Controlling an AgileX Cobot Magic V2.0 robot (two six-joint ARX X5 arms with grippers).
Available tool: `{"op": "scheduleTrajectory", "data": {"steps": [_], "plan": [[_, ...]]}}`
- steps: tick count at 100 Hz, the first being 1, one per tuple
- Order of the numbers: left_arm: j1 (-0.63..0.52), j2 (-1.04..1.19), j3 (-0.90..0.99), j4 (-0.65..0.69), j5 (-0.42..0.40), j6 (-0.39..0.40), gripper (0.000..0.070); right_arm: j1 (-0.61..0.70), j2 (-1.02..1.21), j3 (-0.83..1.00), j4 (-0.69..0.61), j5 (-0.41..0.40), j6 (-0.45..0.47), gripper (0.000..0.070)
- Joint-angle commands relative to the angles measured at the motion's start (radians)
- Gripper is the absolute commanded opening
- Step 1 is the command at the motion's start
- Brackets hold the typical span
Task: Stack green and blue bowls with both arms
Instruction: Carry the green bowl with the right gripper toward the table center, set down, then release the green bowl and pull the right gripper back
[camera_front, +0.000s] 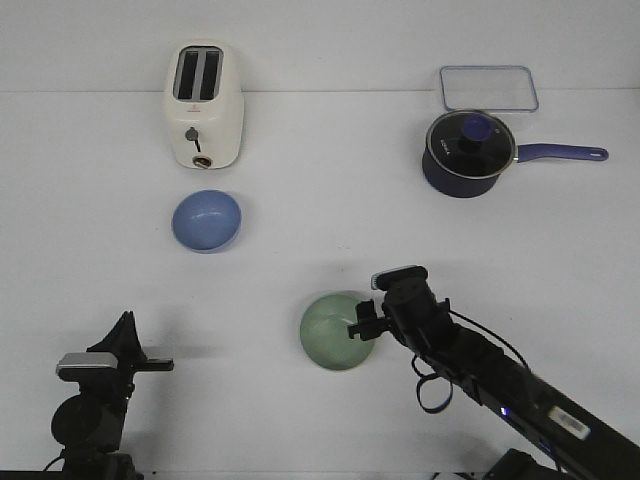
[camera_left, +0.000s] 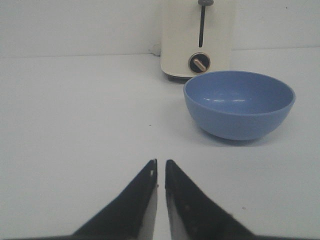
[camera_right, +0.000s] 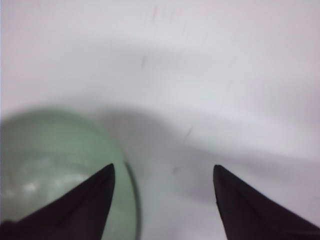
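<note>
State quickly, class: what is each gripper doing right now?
Left gripper: closed, holding nothing.
Right gripper: open, straddling the green bowl rim.
</note>
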Motion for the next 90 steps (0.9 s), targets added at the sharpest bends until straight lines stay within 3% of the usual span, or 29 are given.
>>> {"op": "scheduleTrajectory", "data": {"steps": [1,25,42,71,78,90], "plan": [[0.002,-0.001,-0.02,0.01,0.001,-0.002,0.0012,0.008,-0.068,0.01,0.005,0.014,-0.052,0.0415],[0.002,-0.001,-0.02,0.01,0.001,-0.002,0.0012,0.083,-0.396,-0.078,-0.004,0.11,-0.154,0.0363],[0.002,-0.001,-0.02,0.01,0.001,0.012,0.0012,0.166,-0.598,-0.218,0.018,0.181,-0.163,0.0347],[0.002,-0.001,-0.02,0.029,0.001,0.011,0.0012,0.199,-0.728,-0.278,0.045,0.183,-0.154,0.0347],[0.002,-0.001,-0.02,0.055,0.002,-0.015,0.0012,0.199,-0.727,-0.278,0.044,0.183,-0.154,0.0347],[0.002,-0.001,-0.02,0.064,0.013,-0.158,0.0012,0.199,-0.727,-0.278,0.042,0.183,-0.154,0.0347]]}}
